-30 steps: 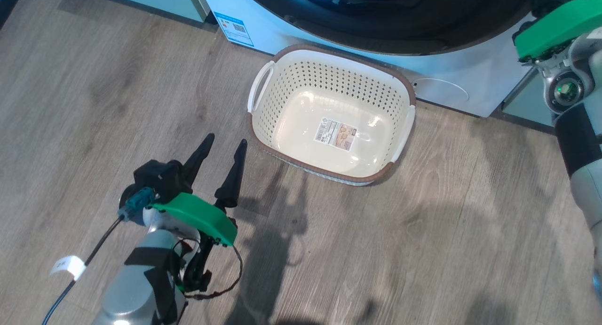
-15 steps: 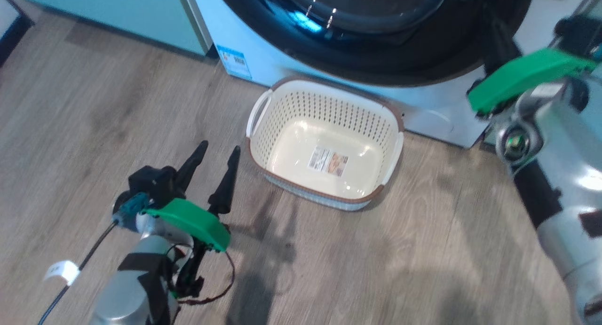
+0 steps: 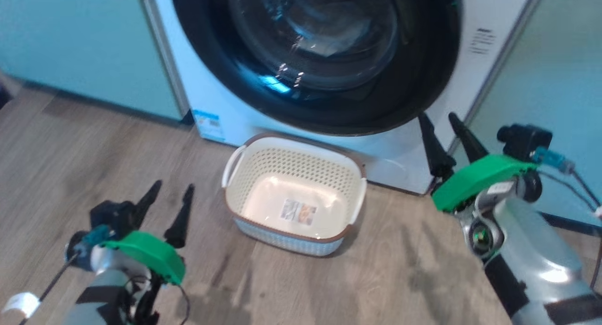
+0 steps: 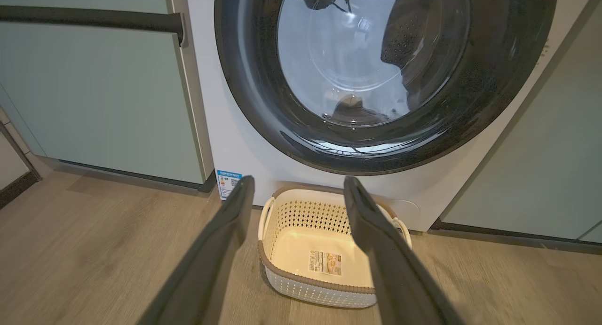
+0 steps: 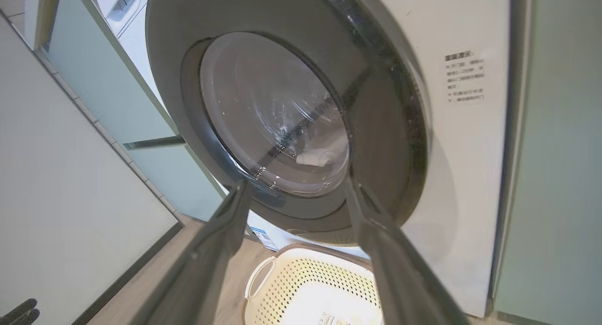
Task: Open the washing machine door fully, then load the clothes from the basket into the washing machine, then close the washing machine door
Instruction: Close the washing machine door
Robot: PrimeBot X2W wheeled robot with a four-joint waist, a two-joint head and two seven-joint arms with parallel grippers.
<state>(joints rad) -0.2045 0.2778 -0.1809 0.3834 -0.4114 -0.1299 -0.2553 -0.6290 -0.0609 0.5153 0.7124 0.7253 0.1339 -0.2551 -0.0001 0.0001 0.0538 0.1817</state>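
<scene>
- The left tool [image 3: 173, 186] hangs low over the wood-plank floor [image 3: 70, 141]. Its two long dark fingers are spread and hold nothing, and I judge it is parked clear of the work.
- The right tool [image 3: 437, 117] is likewise spread and empty. Its fingers point up at the white front-loading washing machine [image 3: 484, 71] just ahead of it.
- The round glossy black washing machine door [image 3: 320, 57], with its clear bulging glass bowl, sits ahead of and above both tools. It looks flat against the machine's front, so the closing step looks done.
- Being round, the door has no long axis, and its face points out toward the tools.
- The small cream perforated plastic basket [image 3: 294, 165] with a brown rim stands on the floor between the tools and a little ahead of them. Its mouth faces up and its long axis runs along the machine's front.
- The basket holds only its floor label [image 3: 298, 211]. A pale shape [image 5: 320, 158] behind the glass may be the clothes, but I cannot tell.
</scene>
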